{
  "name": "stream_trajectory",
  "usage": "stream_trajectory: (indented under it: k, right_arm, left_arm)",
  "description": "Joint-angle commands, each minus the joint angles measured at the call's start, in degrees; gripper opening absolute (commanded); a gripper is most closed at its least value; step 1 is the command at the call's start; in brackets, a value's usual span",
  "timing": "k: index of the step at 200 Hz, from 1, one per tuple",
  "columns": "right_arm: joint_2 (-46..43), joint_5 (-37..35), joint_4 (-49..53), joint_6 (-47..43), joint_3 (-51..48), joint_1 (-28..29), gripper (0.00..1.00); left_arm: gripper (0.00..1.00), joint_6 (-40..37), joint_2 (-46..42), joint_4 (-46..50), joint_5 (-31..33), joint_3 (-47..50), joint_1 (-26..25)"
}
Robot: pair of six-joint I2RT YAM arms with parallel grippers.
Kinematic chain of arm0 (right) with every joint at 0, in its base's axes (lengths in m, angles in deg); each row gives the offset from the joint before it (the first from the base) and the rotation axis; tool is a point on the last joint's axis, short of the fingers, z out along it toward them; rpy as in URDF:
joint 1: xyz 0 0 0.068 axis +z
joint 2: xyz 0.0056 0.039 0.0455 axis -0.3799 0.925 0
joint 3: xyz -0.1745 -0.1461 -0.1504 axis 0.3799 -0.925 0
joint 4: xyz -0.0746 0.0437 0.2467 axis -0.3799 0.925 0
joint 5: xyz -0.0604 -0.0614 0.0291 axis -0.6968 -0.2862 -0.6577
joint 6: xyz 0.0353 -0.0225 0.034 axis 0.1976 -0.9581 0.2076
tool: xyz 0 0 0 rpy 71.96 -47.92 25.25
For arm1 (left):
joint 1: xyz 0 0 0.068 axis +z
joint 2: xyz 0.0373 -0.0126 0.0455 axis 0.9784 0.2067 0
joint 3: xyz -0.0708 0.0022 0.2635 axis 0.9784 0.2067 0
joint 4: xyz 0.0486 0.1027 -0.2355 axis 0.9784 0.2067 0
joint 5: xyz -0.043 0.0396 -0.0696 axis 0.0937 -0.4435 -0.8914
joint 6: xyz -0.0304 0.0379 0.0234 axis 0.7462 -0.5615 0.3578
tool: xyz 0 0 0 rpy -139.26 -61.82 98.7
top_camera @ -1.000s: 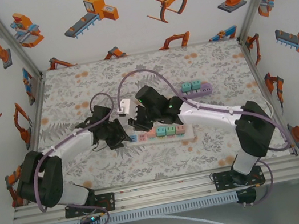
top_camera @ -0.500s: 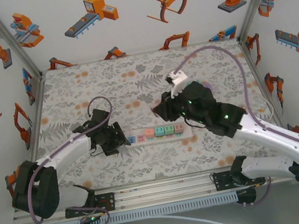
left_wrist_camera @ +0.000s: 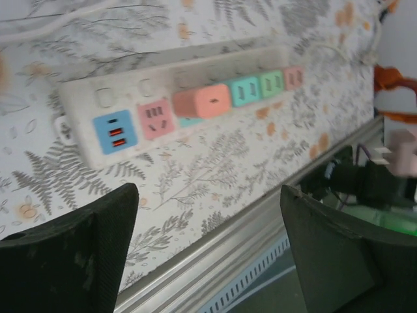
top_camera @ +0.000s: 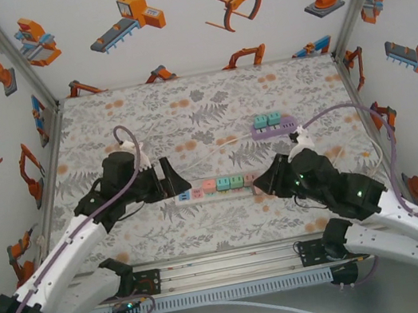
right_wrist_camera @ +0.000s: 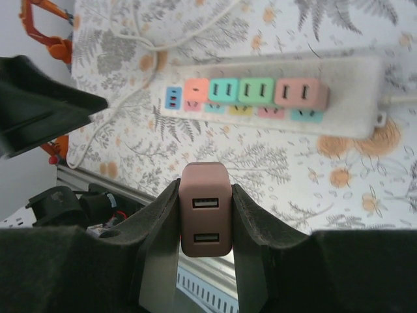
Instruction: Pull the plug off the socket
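Observation:
A white power strip [top_camera: 218, 185] with coloured sockets lies mid-table, also seen as the strip [right_wrist_camera: 273, 98] and the strip [left_wrist_camera: 130, 111]. My right gripper [right_wrist_camera: 205, 195] is shut on a dusty-pink USB plug [right_wrist_camera: 205, 218], held clear of the strip above the mat near the front rail. From above, the right gripper [top_camera: 262, 183] hangs at the strip's right end. My left gripper [top_camera: 177, 180] stands open at the strip's left end, its fingers [left_wrist_camera: 85, 254] holding nothing. Another pink plug [left_wrist_camera: 202, 101] sits in the strip.
A purple power strip [top_camera: 272, 123] lies behind on the right, and a white cable [top_camera: 223, 144] runs across the mat. The aluminium front rail [top_camera: 227, 260] is close below both grippers. Enclosure walls stand on three sides.
The left gripper has opened and risen above the strip's left end. The right gripper lifted the pink plug off the strip, swung it up and back, then down to the front right.

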State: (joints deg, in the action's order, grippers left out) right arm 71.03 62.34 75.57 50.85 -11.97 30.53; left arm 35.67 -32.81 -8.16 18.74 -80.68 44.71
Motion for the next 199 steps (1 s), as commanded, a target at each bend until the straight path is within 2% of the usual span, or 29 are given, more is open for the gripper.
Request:
stream_trajectory:
  k: [1, 35, 79, 96, 166, 199]
  right_arm:
    - [-1.6, -0.9, 2.3, 6.6, -3.6, 0.0, 0.25]
    - [-1.8, -0.3, -1.9, 8.8, -9.1, 0.0, 0.25]
    - [-0.1, 0.7, -12.2, 12.6, -17.4, 0.0, 0.25]
    - [0.4, 0.7, -15.8, 14.0, -20.3, 0.0, 0.25]
    - [1.0, 0.1, -25.2, 17.1, -29.9, 0.0, 0.27]
    - [0.9, 0.2, -22.6, 19.4, -31.3, 0.0, 0.40]
  left_arm:
    - [0.87, -6.6, -3.3, -2.4, -7.1, -0.5, -2.7]
    - [0.92, -9.5, -5.9, -3.2, -8.6, 0.5, -9.1]
    - [1.00, -15.3, -6.1, -6.8, -4.8, 3.1, -19.3]
    - [0.97, -17.9, -5.9, -9.7, -4.4, 4.0, -22.1]
    - [0.97, -22.8, -3.3, -14.1, -4.7, 5.4, -25.8]
    - [0.97, -23.5, -3.6, -14.0, -2.4, 5.5, -26.2]
